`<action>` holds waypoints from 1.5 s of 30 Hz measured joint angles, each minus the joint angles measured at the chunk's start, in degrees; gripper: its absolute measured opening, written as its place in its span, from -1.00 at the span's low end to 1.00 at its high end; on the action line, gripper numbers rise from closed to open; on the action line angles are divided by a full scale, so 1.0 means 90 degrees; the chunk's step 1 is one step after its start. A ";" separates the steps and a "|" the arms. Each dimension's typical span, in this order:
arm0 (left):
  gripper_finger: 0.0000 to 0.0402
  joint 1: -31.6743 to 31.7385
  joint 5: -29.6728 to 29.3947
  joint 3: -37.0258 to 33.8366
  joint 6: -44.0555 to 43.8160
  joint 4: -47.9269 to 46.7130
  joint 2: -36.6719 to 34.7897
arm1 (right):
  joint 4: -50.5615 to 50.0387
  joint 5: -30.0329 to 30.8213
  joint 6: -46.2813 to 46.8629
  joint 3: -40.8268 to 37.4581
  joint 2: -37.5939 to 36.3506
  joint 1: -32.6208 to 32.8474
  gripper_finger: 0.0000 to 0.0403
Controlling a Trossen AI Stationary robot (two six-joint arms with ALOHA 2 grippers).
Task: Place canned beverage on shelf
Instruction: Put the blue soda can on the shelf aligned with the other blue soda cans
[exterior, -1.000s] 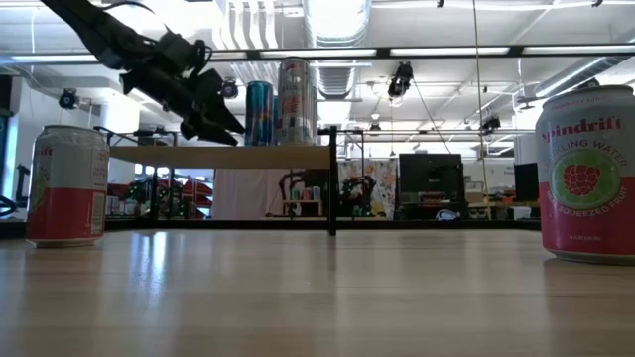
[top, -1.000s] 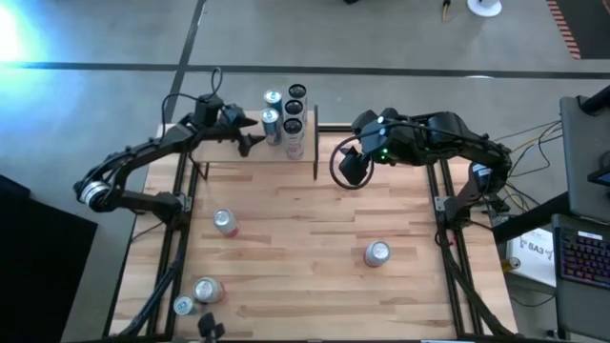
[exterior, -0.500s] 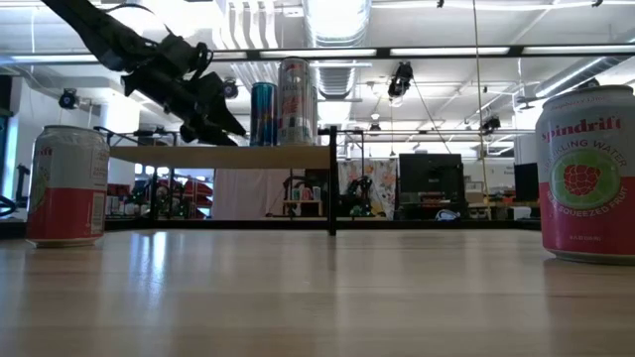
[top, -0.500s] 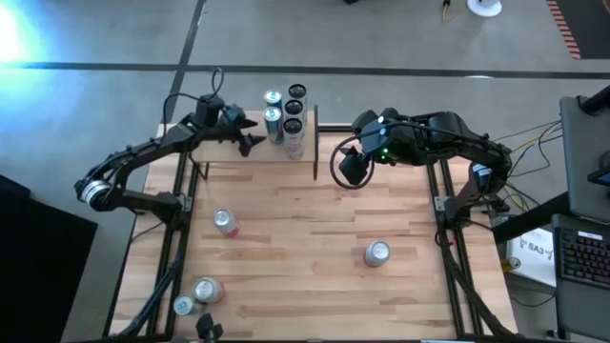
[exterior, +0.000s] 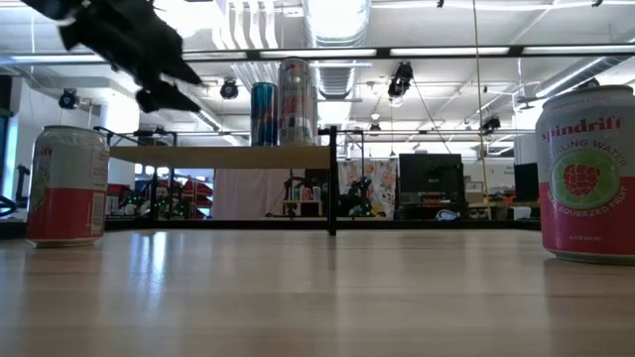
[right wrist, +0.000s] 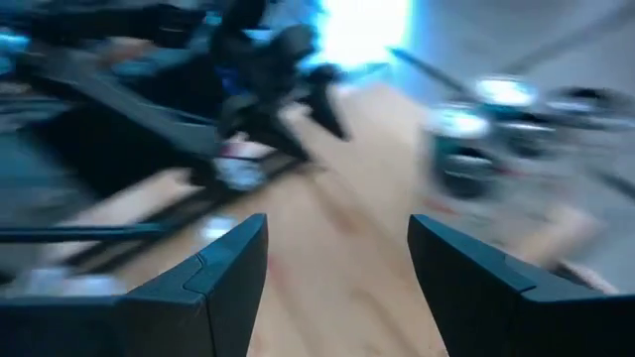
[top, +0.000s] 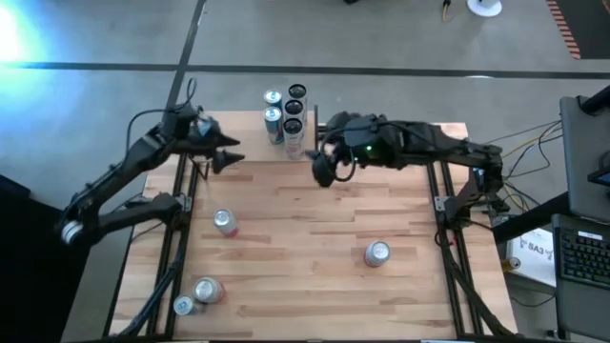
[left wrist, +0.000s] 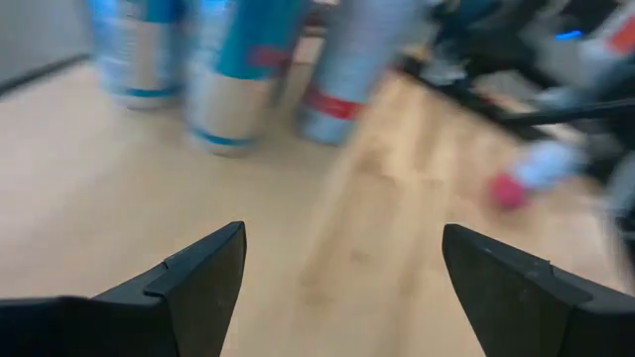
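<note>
cans, upright red-and-white aluminium ones, wait on the butcher-block table: the nearest (top: 225, 222) stands toward the front edge from the empty, wide-open left gripper (top: 229, 156). the right gripper (top: 324, 171), also empty but only partly open, hovers beside the small light-wood shelf (top: 303, 141), farther from it.

The shelf (top: 250, 143) is sitting at the far edge of the table, a light-wood board with thin dark upright end panels. Five upright cans (top: 285, 119) are standing clustered at its right end. Four more cans (top: 225, 222) are standing upright on the tabletop, well apart from the shelf.
</note>
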 joint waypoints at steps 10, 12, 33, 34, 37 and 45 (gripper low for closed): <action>0.54 -0.0267 0.0598 0.0004 -0.0079 -0.1136 -0.1626 | 0.1976 -0.1061 0.0228 -0.1687 0.0002 0.0161 0.11; 0.54 -0.0317 0.0596 -0.0045 -0.0083 -0.1173 -0.1750 | 0.2379 -0.1046 0.0457 -0.2005 0.0002 0.0225 0.10; 0.06 -0.0738 0.0769 0.0046 -0.0297 -0.3319 -0.2542 | 0.4222 0.0439 0.3090 -0.3568 0.0507 0.1588 0.09; 0.01 -0.0765 0.0767 0.0128 -0.0222 -0.3518 -0.2602 | 0.4213 0.0468 0.3140 -0.3557 0.0616 0.1618 0.09; -0.06 -0.0824 0.0781 0.0335 -0.0188 -0.3923 -0.2820 | 0.4386 0.0431 0.3248 -0.3439 0.1005 0.1594 0.09; -0.07 -0.0852 0.0957 0.0406 -0.0700 -0.4359 -0.3347 | 0.4487 0.0009 0.2990 -0.2626 0.1810 0.1353 0.09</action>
